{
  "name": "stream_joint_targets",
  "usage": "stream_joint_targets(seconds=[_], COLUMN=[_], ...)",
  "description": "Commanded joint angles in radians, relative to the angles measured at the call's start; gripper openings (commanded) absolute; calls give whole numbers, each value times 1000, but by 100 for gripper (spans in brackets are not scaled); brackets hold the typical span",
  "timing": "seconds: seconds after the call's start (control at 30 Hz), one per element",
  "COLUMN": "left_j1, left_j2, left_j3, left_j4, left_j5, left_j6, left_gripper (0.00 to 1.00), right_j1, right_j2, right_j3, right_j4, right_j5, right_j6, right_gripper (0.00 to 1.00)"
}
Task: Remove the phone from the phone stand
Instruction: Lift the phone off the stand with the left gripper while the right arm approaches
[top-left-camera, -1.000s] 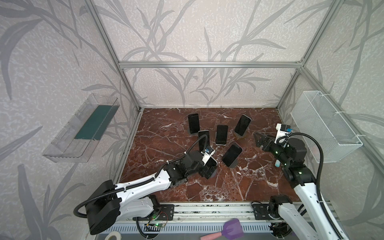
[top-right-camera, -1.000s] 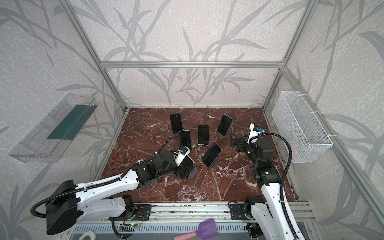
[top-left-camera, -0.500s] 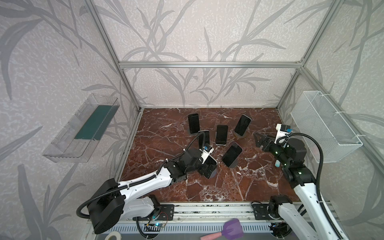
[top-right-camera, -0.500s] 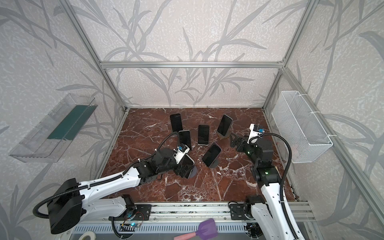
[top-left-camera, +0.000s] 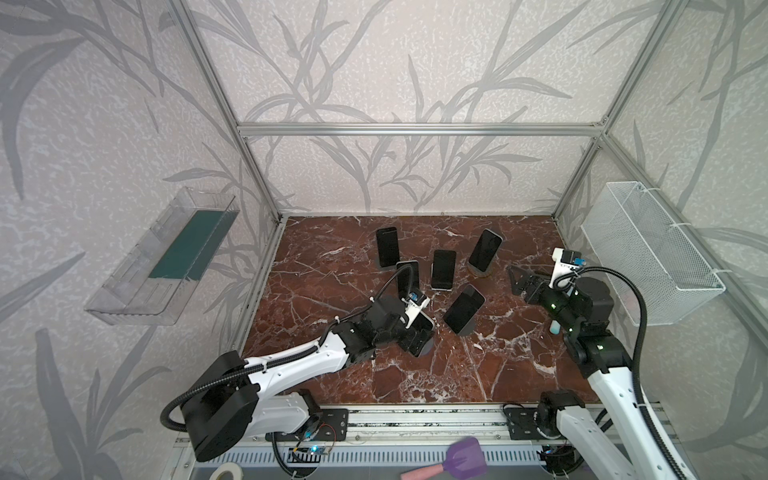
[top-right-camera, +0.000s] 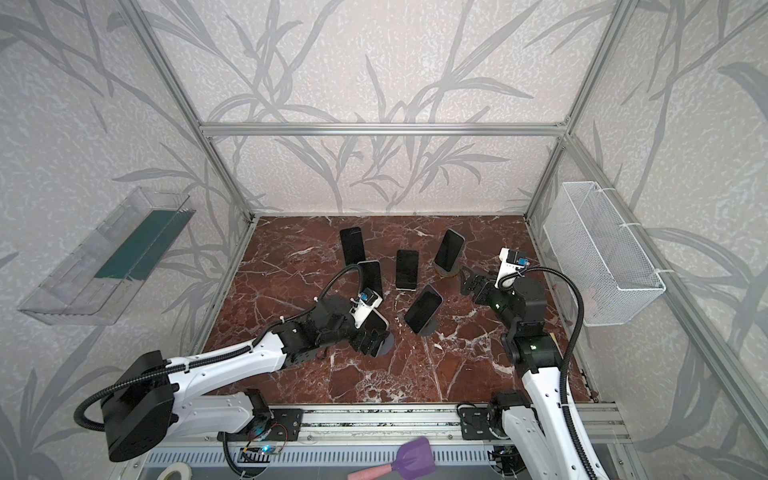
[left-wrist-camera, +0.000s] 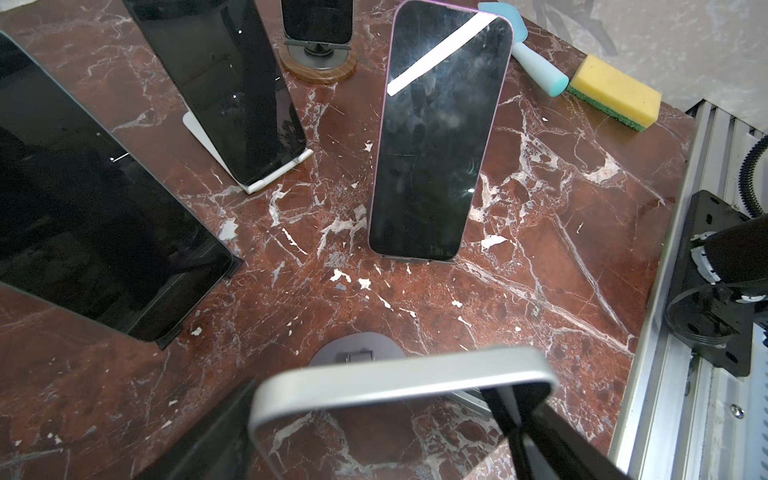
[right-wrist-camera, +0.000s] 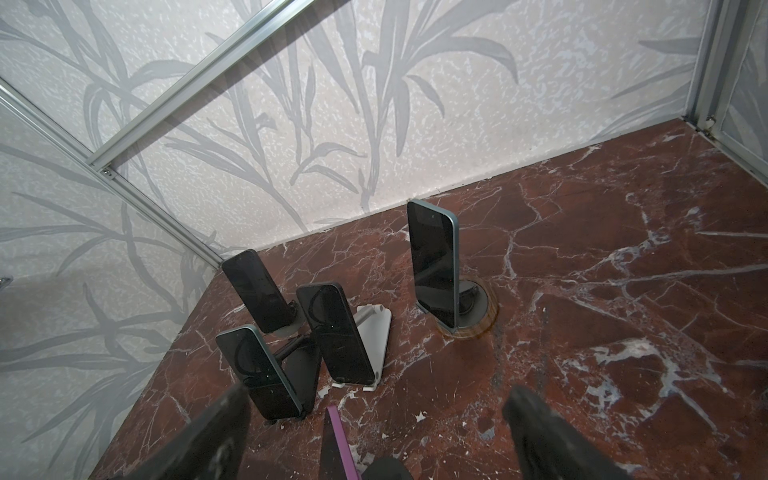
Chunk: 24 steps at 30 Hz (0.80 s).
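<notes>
On the front stand (left-wrist-camera: 357, 353) the phone (left-wrist-camera: 399, 372) is flanked by the left gripper (left-wrist-camera: 376, 399); a pinch cannot be confirmed. The right gripper (right-wrist-camera: 374, 432) is spread. The phone is judged stiff and slippery: its side edges should be held.

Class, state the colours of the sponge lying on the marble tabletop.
Yellow with a green scouring layer. The sponge shows best in the left wrist view.

Readable text: none in any view.
Dark glass phone screens (left-wrist-camera: 432, 137): unlit, blank.
Small blue tag (top-left-camera: 578, 262) on white wrist camera mount (top-left-camera: 560, 266): too small to read.
</notes>
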Motion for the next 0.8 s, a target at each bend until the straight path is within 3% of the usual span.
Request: stream_joint_targets(seconds=[0.0, 0.43, 0.77], left_j1=[4, 4, 4], left_j2=[-1, -20, -46], left_j3=[25, 50, 76], left_j4=[16, -33, -61], left_j5=[11, 2, 1], left_j6=[10, 29, 32], left_gripper=[84, 68, 65], right_j1=[2, 2, 3], right_j2=[-17, -43, -50], right_j3=[-8, -11, -15], right_j4=[25, 15, 19], right_j5=[2, 27, 23], right_j6=[-1, -6, -5], right_gripper=[95, 95, 95])
